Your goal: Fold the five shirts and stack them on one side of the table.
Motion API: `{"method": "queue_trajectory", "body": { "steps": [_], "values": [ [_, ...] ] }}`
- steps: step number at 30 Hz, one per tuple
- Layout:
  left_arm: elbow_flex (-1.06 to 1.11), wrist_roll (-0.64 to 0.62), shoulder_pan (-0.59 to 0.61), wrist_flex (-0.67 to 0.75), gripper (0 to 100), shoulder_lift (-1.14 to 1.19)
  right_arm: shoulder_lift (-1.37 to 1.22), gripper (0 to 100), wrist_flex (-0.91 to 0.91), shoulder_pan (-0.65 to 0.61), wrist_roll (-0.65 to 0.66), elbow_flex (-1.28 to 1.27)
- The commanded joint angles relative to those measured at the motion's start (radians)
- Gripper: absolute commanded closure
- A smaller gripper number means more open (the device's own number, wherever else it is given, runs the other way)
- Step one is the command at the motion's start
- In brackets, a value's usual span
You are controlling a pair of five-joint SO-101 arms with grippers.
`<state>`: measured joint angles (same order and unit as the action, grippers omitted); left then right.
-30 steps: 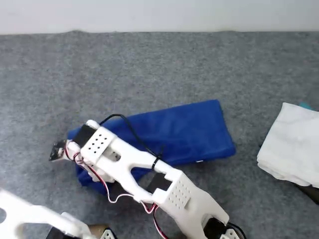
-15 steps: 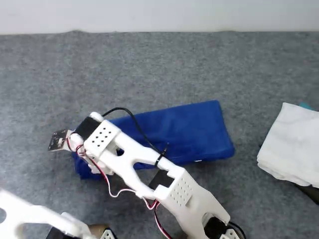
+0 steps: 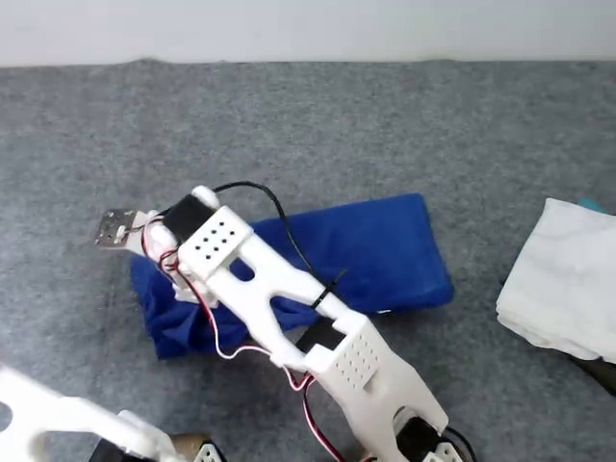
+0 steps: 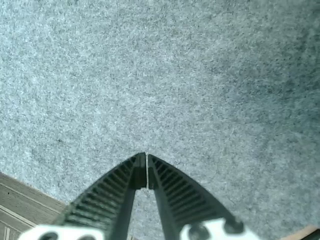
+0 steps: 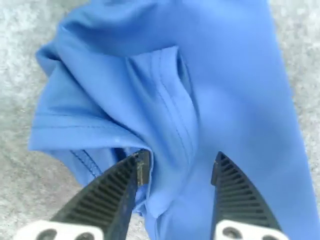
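Grey felt table [image 3: 385, 125], with a blue shirt [image 3: 375, 250] toward its front edge. Hovering over the bunched end with right gripper [image 5: 177, 165] spread wide; left gripper [image 4: 146, 160] pinched tight above bare felt.

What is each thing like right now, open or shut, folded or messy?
blue shirt: folded into a long strip, one end bunched up.
white shirt: folded, lying at the table's side.
left gripper: shut, holding nothing, over the bare grey table.
right gripper: open, over the blue shirt's bunched end.
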<state>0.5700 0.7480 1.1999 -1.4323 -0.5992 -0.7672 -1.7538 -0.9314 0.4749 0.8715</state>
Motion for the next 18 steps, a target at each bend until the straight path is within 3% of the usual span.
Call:
{"method": "queue_trajectory", "body": {
  "steps": [1, 8, 14, 18],
  "values": [
    [-0.007, 0.002, -0.006, 0.02, 98, -0.032, 0.045, 78.9, -0.042, 0.025, 0.002, 0.049],
    [-0.013, 0.002, -0.006, 0.015, 98, -0.032, 0.071, 79.0, -0.042, 0.058, -0.002, 0.046],
    [-0.013, 0.002, -0.006, 0.015, 98, -0.032, 0.067, 79.0, -0.041, 0.134, -0.071, 0.051],
    [-0.013, 0.002, -0.006, 0.014, 98, -0.032, 0.053, 79.0, -0.041, 0.122, -0.104, 0.037]
  ]
}}
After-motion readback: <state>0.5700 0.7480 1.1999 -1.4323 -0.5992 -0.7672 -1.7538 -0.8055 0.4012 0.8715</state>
